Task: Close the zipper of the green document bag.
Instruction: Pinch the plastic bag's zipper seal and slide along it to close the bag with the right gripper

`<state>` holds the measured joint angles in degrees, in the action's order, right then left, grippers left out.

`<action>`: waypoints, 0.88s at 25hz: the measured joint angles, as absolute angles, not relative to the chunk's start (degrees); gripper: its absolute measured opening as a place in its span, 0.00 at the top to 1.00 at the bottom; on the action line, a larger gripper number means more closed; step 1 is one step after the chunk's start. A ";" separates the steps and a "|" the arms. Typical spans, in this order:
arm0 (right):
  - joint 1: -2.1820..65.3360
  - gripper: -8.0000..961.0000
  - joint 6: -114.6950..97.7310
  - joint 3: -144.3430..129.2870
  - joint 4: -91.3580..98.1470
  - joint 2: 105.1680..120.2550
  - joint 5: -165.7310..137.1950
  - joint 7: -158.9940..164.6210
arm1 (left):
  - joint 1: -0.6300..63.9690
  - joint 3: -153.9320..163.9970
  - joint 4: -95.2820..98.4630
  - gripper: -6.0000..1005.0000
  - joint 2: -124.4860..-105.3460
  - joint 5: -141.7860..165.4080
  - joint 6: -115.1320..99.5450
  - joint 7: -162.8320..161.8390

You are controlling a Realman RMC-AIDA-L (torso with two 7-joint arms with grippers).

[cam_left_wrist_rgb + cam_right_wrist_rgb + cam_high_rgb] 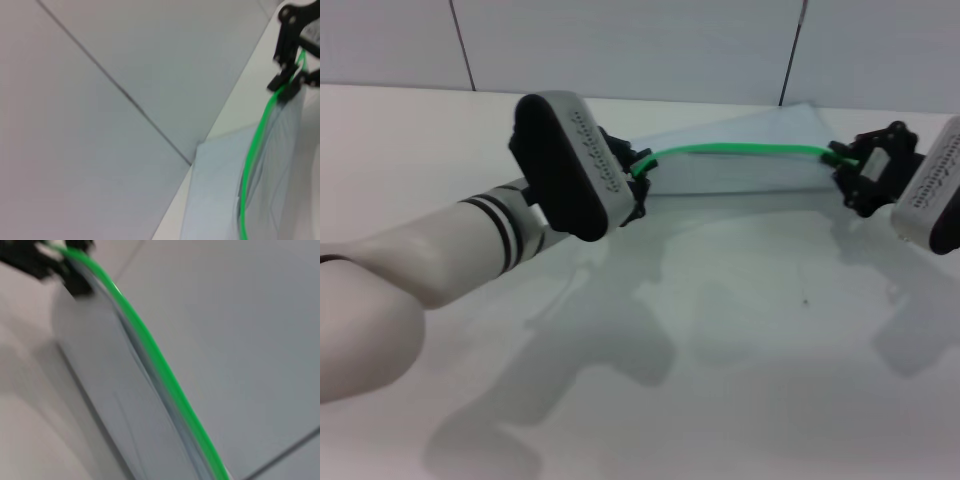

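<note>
Green document bag was held up off the white table, stretched between our two grippers, with its zip edge uppermost. Zipper ran as a bright green line from the left gripper across to the right gripper, bowing slightly upward between them. Left gripper sat at the zipper's left end, fingers closed around the green strip there; the slider tab was too small for us to pick out. Right gripper sat at the opposite end, black fingers pinched on the bag's corner where the green strip ended. Bag's translucent pale body hung below and behind the line between the jaws, its far corner rising toward the wall.

Left wrist view showed the zipper running away to the right gripper, clamped on the strip's far end, the bag beside it. Right wrist view showed the zipper leading to the left gripper, blurred, and the bag under it.
</note>
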<state>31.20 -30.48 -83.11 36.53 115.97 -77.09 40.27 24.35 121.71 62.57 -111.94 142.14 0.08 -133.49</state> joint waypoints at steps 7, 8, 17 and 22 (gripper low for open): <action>31.20 0.91 -29.12 -77.86 34.85 115.93 -77.16 38.39 | 21.31 118.07 63.50 0.94 -112.88 142.89 0.08 -130.96; 31.20 0.91 -28.97 -77.50 34.74 115.93 -77.17 38.30 | 21.11 117.80 63.55 0.94 -113.00 142.89 0.08 -130.82; 31.22 0.91 -28.27 -73.37 33.67 115.93 -77.18 35.58 | 20.94 117.56 63.63 0.94 -113.17 142.59 0.09 -130.78; 31.17 0.90 -28.44 -72.86 33.66 115.95 -77.09 34.52 | 20.95 117.50 63.63 0.94 -113.25 142.46 0.12 -130.79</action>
<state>31.17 -28.43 -72.86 33.66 115.95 -77.10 34.52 20.95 117.50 63.63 -113.25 142.46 0.12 -130.79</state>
